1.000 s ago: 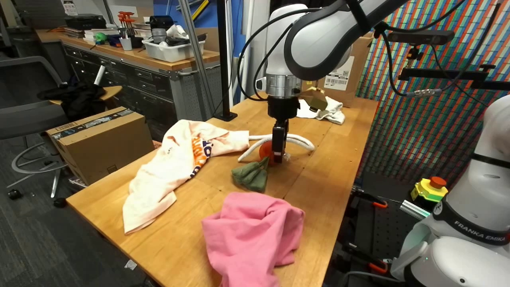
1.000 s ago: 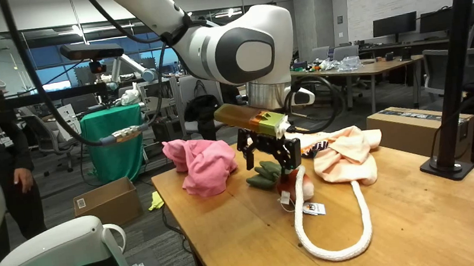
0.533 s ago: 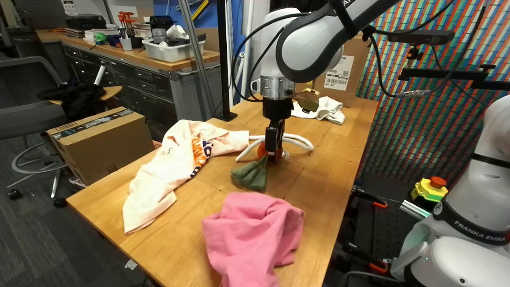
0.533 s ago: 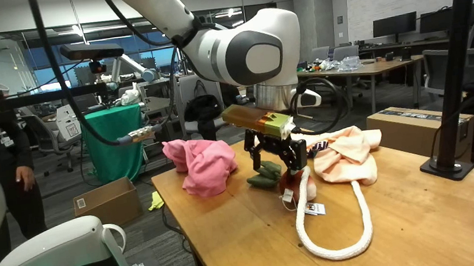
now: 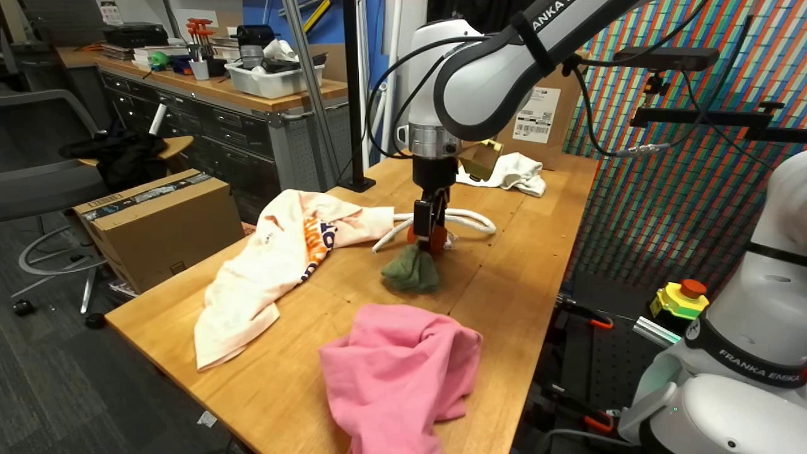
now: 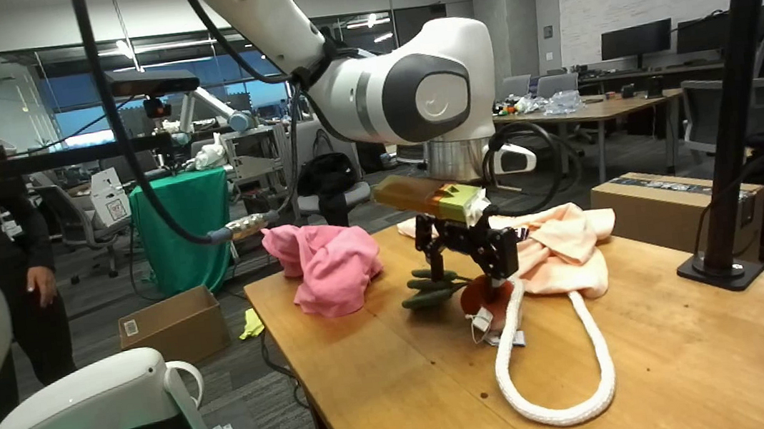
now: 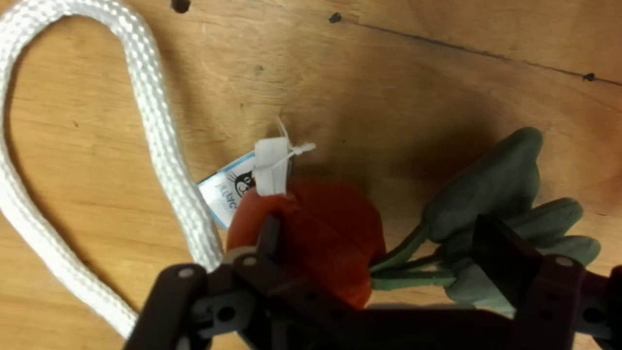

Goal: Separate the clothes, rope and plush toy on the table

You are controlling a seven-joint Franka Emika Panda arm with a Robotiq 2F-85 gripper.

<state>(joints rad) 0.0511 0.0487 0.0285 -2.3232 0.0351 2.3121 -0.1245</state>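
Fingers stand apart over the plush toy.

plush toy: red-org, dk grn leaves. tag: wht, lt blue edge, blk cat print. rope: off-wht, braided weave. shirt: pale peach/cream, org + navy lettering. pink garment: solid. wht garment: plain. worktop: lt brn wood grain, dk dots. end effector: blk. arm: wht w/ dk gry trim. backdrop: red/grn/blue stripes.
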